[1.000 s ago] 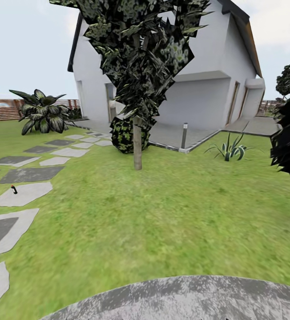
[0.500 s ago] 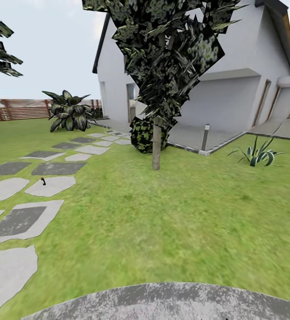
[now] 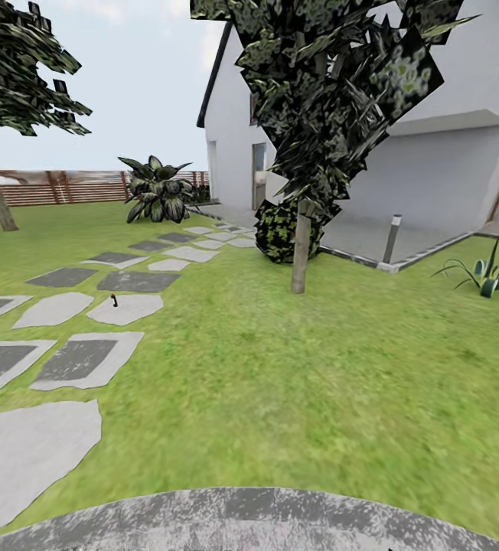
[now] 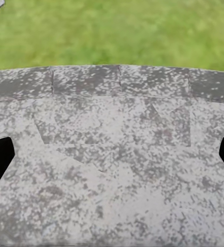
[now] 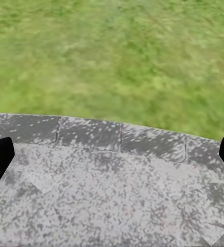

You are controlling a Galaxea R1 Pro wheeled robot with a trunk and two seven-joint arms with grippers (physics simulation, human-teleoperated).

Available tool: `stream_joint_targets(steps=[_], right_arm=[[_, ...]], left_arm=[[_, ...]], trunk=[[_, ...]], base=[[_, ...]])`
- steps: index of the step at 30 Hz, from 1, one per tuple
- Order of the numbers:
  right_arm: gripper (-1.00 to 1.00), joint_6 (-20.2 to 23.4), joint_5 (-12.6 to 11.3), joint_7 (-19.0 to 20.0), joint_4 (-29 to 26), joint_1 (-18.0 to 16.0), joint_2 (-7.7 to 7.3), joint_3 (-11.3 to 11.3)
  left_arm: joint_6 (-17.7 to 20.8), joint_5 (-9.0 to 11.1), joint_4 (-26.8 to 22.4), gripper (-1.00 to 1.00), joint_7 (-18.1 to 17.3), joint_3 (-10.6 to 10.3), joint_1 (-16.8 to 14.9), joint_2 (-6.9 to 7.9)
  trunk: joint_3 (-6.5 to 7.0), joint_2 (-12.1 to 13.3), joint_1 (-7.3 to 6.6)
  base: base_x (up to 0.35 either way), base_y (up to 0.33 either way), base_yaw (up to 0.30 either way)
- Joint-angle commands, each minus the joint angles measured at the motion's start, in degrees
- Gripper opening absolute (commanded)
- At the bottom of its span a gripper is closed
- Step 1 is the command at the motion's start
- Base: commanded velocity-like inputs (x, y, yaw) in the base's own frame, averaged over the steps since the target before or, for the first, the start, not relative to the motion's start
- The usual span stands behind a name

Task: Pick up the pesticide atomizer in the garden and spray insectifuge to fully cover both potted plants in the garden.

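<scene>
**Flat daylight, soft renders**

Even, bright daylight fills the garden under a pale sky (image 3: 142,69), with no clear sun direction and no cast shadows beneath the tree (image 3: 334,99). The lawn (image 3: 318,367) smears into blur toward the near edge of the head view. The white house (image 3: 448,153) leans with wide-angle distortion. Both wrist views look grainy, their patio stone (image 4: 112,154) speckled and soft.

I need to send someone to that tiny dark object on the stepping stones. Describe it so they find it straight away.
Start at the white house and follow the stepping-stone path across the lawn toward the viewer. On one pale stone, beside a darker slab, stands a tiny dark object. It is the one upright thing on those flat stones, too small to identify.
</scene>
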Motion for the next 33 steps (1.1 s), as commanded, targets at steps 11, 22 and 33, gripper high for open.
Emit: stream_joint_targets(steps=[11, 22, 33], right_arm=[[1.0, -0.2, 0.0, 0.1, 0.0, 0.0, -0.01, 0.0], [1.0, -0.2, 0.0, 0.1, 0.0, 0.0, 0.0, 0.1], [1.0, -0.2, 0.0, 0.1, 0.0, 0.0, 0.02, 0.1]], left_arm=[[-0.2, 0.3, 0.1, 1.0, -0.1, 0.0, -0.1, -0.01], [-0.2, 0.3, 0.1, 1.0, -0.1, 0.0, -0.1, -0.01], [-0.2, 0.3, 0.1, 1.0, -0.1, 0.0, -0.1, -0.01]], trunk=[[-2.04, -4.5, 2.42], [-3.75, -8.9, 4.83], [-5.39, -13.3, 7.25]], base=[[0.0, 0.0, 0.278], [0.0, 0.0, 0.278], [0.0, 0.0, 0.278]])
